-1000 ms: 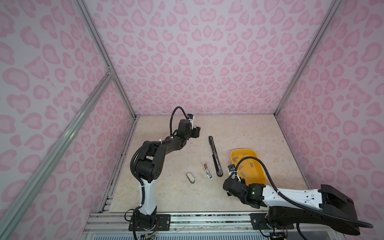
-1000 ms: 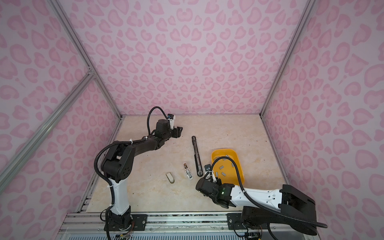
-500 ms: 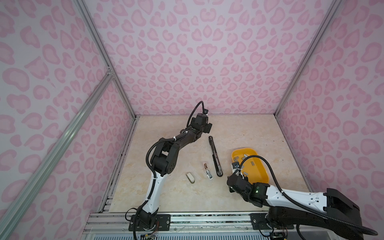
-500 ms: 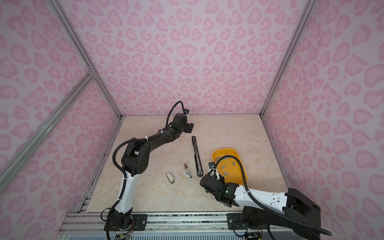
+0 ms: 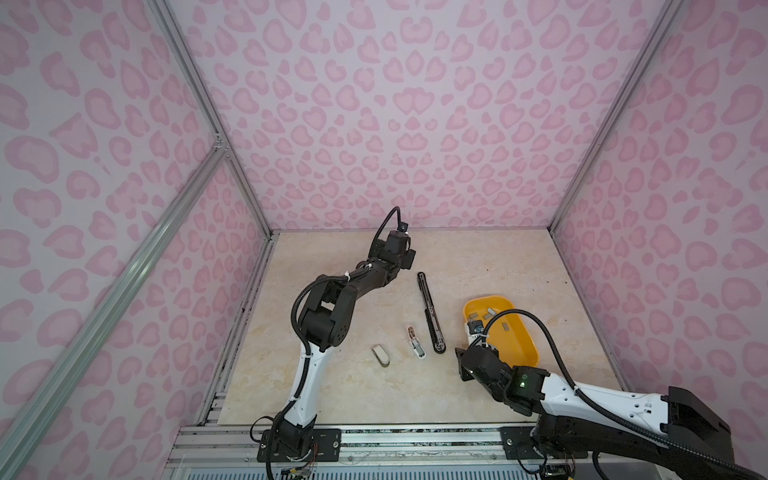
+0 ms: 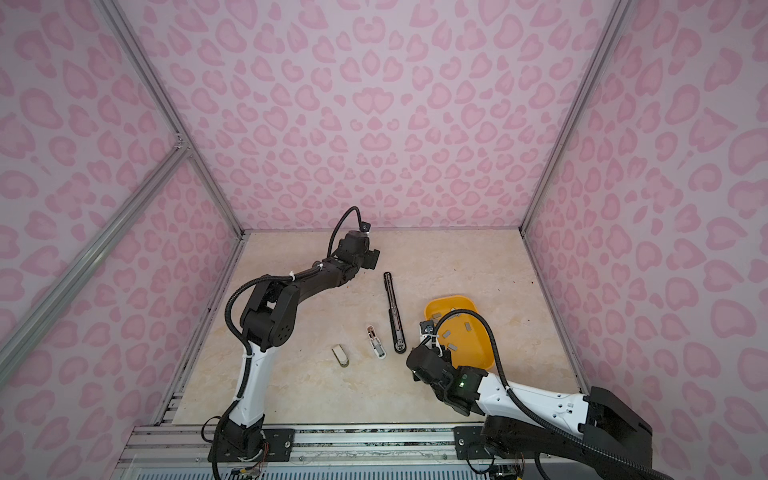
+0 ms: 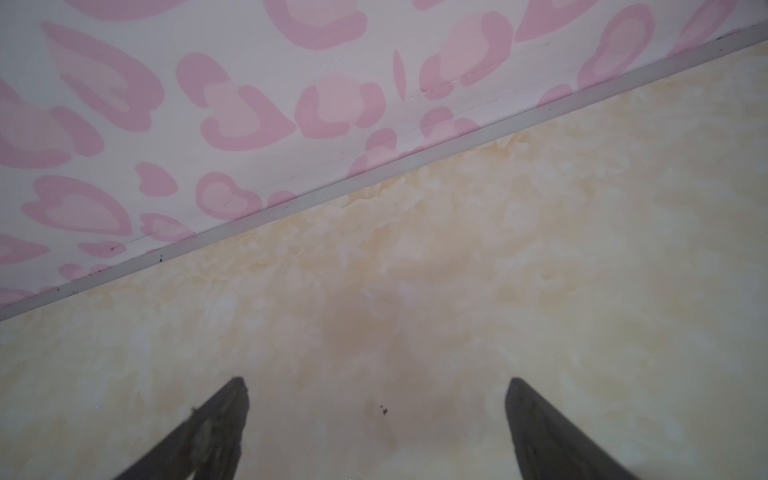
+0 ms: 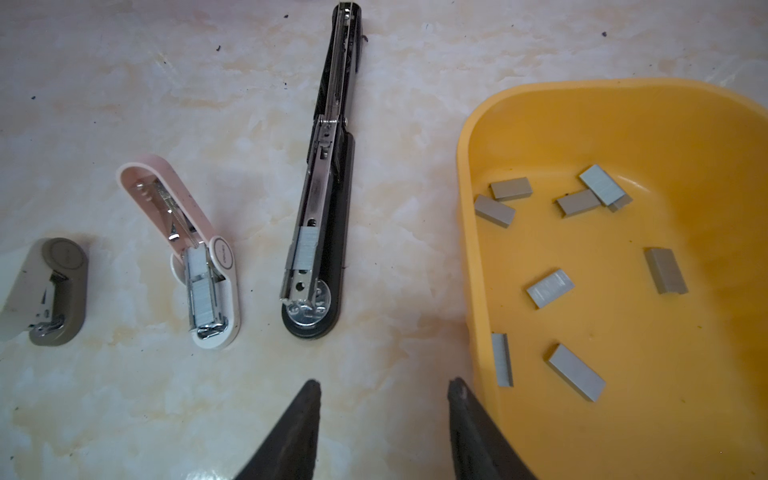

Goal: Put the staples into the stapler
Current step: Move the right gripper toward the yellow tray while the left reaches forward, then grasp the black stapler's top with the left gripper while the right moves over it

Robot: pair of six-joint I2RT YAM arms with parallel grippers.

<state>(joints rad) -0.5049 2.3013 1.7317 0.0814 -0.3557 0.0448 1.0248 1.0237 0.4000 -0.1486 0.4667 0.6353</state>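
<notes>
The staples (image 8: 550, 288) lie loose on the floor of a yellow tray (image 8: 465, 208) at the right of the worktop (image 8: 395, 104). They are short, flat, grey metallic strips, about ten of them, scattered and pointing every which way, so they share no long axis. Most lie flat. One (image 8: 502, 359) stands on edge along the tray wall, and another (image 8: 575, 372) lies flat and slantwise near it. These two are nearest the right end effector (image 8: 385, 384).

That end effector hangs low just outside the tray's near corner, one finger (image 8: 469, 415) just beside the rim, its jaws parted with nothing between them. From it the staples lie ahead and to the right, over the tray wall. To my eye the coming move calls for a lift over that rim and a turn of the wrist to match whichever strip it picks.

Left of the tray three staplers lie side by side. The long black stapler (image 8: 320, 208) is hinged flat open with a strip in its channel. The pink-and-white stapler (image 8: 208, 282) is open too and holds staples. The small grey stapler (image 8: 50, 286) looks closed.

The left end effector (image 7: 376, 380) is well apart, out by the back wall (image 7: 166, 104), spread wide and empty. The right arm is plainly the nearer.
</notes>
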